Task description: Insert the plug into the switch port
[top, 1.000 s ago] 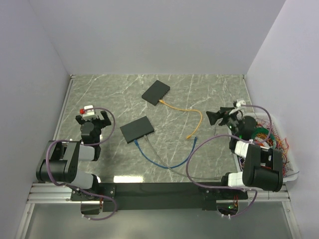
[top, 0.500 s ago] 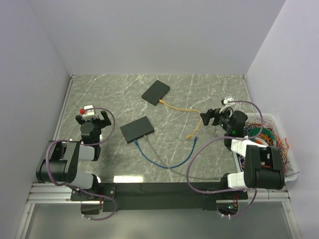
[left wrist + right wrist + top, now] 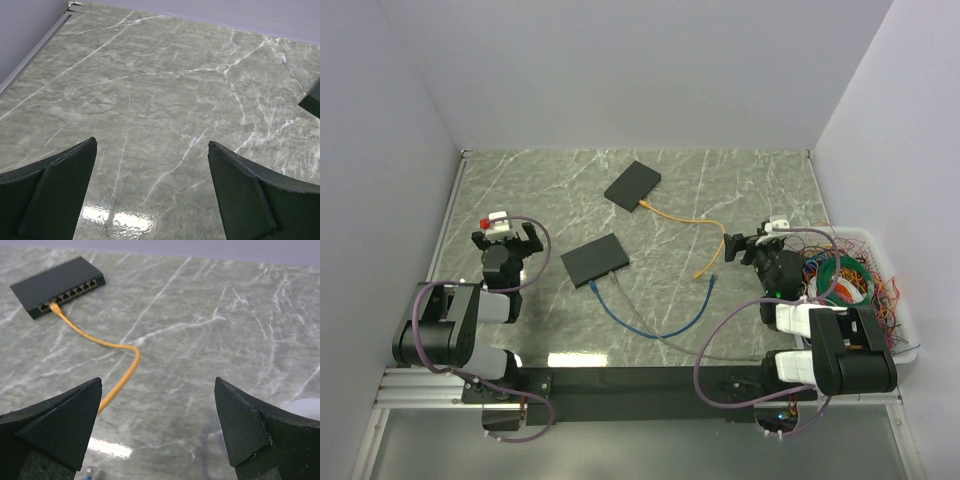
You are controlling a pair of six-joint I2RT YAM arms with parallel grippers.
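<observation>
Two flat black switches lie on the marble table. The far switch has an orange cable plugged in; the cable's free plug lies on the table. The near switch holds a blue cable, whose free plug lies next to the orange one. My right gripper is open and empty, just right of both free plugs. In the right wrist view it faces the far switch and the orange cable. My left gripper is open and empty at the left, also seen in its wrist view.
A white tray full of coiled coloured cables stands at the right table edge beside my right arm. A thin grey cable lies along the blue one. White walls close in the table at the left, the back and the right.
My right arm has moved only slightly and turned a little, keeping its open gripper over the table by the free plugs. The left arm has not moved.
</observation>
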